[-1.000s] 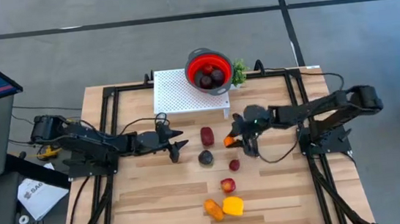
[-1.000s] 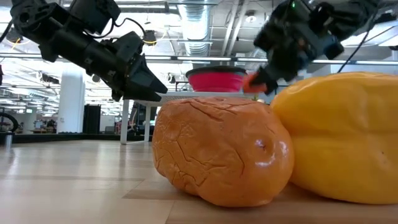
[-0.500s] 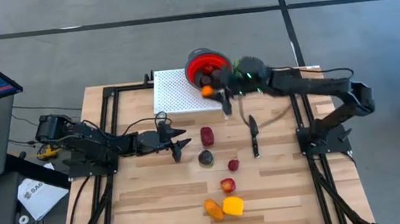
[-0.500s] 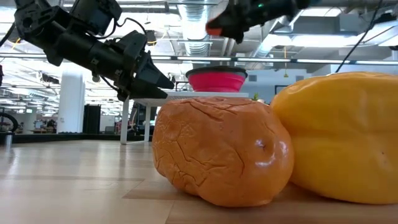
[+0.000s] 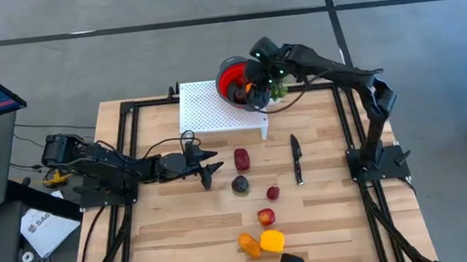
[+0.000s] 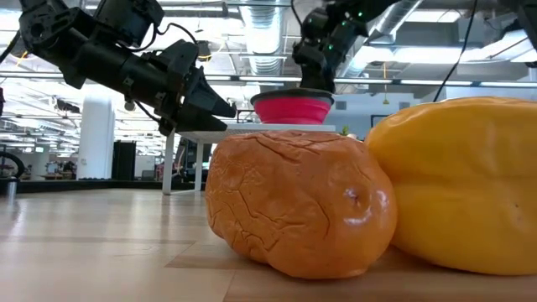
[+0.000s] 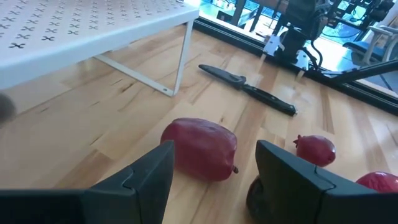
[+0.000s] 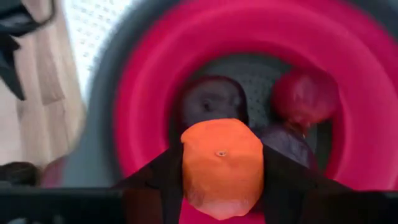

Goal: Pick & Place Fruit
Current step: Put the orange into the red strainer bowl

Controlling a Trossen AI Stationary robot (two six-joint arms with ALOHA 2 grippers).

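Observation:
My right gripper (image 5: 251,86) hangs over the red bowl (image 5: 224,72), shut on a small orange fruit (image 8: 222,165). The bowl stands on a white perforated stand (image 5: 210,107), and dark purple and maroon fruit (image 8: 211,99) lie in it. My left gripper (image 5: 210,169) is open, low over the table, just left of a red fruit (image 7: 200,149). On the table lie a dark purple fruit (image 5: 239,184), a small maroon one (image 5: 273,192), a red one (image 5: 266,217), an orange one (image 5: 250,245) and the yellow one (image 5: 272,241). My right gripper pinches the small orange fruit between its two fingers (image 8: 283,186), one on each side of it. The fingers point down into the bowl from above. The fruit is lifted clear, above the fruit lying in the bowl.
A slim black knife (image 5: 296,159) lies on the table right of the loose fruit. Something green (image 5: 280,85) sits beside the bowl at the stand's right end. The orange fruit (image 6: 298,205) and yellow fruit (image 6: 457,180) fill the low view. Black frame rails run along both table sides.
My right gripper has carried the orange fruit from low over the table's middle, up and toward the far edge, across the white stand, to a place over the bowl. It has tipped to point down into the bowl. My left arm has kept almost still.

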